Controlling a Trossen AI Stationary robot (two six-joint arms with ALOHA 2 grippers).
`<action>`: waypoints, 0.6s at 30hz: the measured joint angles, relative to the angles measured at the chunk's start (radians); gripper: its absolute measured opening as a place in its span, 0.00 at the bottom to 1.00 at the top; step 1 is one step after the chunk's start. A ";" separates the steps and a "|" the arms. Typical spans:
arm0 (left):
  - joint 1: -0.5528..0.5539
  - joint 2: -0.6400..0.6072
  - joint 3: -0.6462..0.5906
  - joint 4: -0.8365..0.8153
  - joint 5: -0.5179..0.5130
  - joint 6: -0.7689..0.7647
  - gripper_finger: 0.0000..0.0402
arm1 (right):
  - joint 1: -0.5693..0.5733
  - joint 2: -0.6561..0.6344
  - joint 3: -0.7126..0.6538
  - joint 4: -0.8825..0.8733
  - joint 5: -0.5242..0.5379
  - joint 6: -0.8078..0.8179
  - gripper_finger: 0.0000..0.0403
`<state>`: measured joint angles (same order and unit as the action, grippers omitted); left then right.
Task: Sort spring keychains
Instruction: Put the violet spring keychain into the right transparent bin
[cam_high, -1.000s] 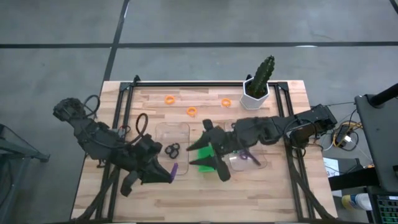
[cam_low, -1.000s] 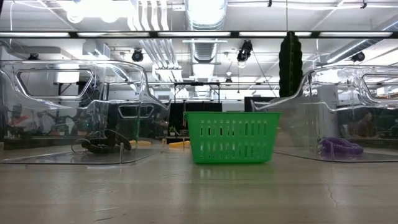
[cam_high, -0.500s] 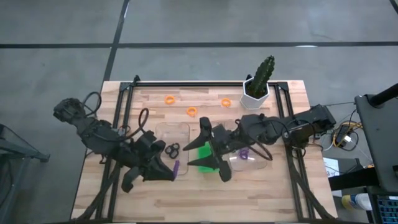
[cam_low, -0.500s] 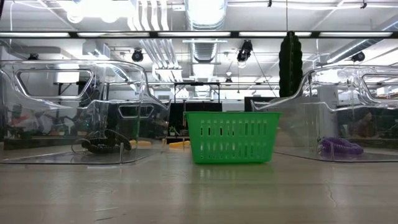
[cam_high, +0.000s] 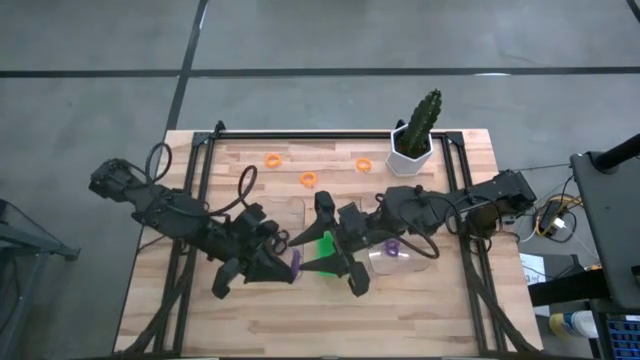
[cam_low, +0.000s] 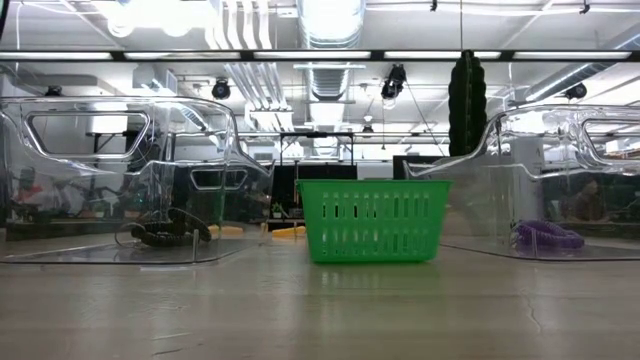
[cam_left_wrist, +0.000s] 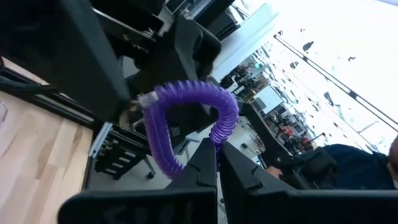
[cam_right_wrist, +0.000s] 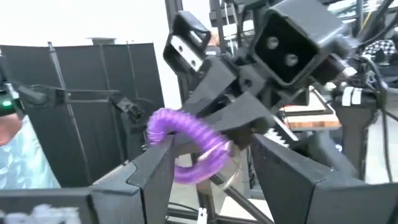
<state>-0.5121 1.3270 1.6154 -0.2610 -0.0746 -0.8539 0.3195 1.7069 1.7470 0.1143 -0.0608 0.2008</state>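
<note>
The left gripper (cam_high: 287, 265) pinches a purple spring keychain (cam_high: 294, 263) between its closed fingertips, held in the air just left of the green tray (cam_high: 325, 243). In the left wrist view the purple coil (cam_left_wrist: 186, 121) arches up from the pressed-together fingers (cam_left_wrist: 208, 165).

The right gripper (cam_high: 318, 246) is about half open, its two fingers high above the green tray, and faces the left gripper; the purple coil sits between the tips of those spread fingers in the right wrist view (cam_right_wrist: 186, 144).

Both arms reach high and inward over the worktop (cam_high: 420, 310), meeting near its centre.

Two black keychains (cam_high: 276, 240) lie in the left clear tray (cam_high: 290, 208). A purple keychain (cam_high: 392, 247) lies in the right clear tray (cam_high: 415, 262). Three orange keychains (cam_high: 308, 180) rest on the far part of the worktop, near a potted cactus (cam_high: 418, 128).
</note>
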 joint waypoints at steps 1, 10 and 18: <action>0.000 0.000 0.000 0.000 0.006 0.000 0.00 | 0.000 0.000 0.000 0.000 0.000 0.000 0.50; 0.005 0.000 0.000 0.025 0.018 0.000 0.00 | -0.005 0.000 0.000 -0.006 0.008 -0.001 0.47; 0.036 0.026 0.000 0.025 0.064 -0.016 0.00 | -0.004 0.014 -0.001 -0.006 -0.015 0.013 0.19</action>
<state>-0.4757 1.3525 1.6154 -0.2361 -0.0106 -0.8703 0.3157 1.7210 1.7462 0.1084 -0.0761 0.2135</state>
